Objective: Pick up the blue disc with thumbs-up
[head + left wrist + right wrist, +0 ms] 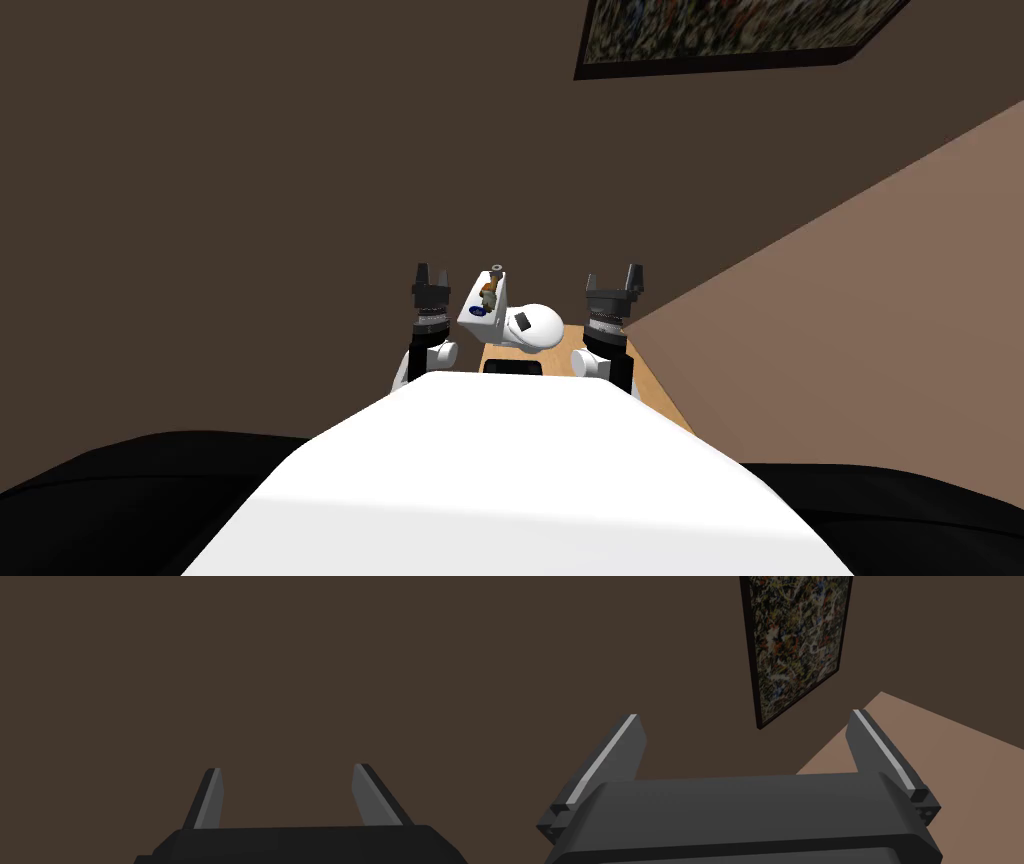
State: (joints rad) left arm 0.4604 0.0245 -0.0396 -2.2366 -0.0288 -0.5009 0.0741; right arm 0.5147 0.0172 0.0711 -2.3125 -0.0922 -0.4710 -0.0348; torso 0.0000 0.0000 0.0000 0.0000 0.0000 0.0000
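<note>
Your left claw (431, 272) stands with its fingers wide apart and nothing between them, raised and aimed at the dark brown wall (250, 200). Your right claw (617, 275) is likewise wide and empty, held level with the left. Neither is engaged with the work. The blue disc (478, 312) lies below and between the two claws, nearer the left one, flat on top of a white box (499, 312) that I judge to be a toilet cistern, with the rounded white seat lid (535, 327) just in front of it. The disc sits at the near end of the top. A small brown figure (488, 293) stands beyond it and a small grey object (496, 268) beyond that, close to the wall. The raised, spread posture looks like a carrying stance that keeps both arms out of the fixture's way. The approach has not yet begun. The left claw appears the better placed: it must come down and inward. The top is narrow and its edges are close on both sides of the disc, so room for the fingers is slight. The brown figure is near on the far side, so a descent from the near side seems safer. The lighter wall (880, 300) closes in beside the right claw and limits its swing.
</note>
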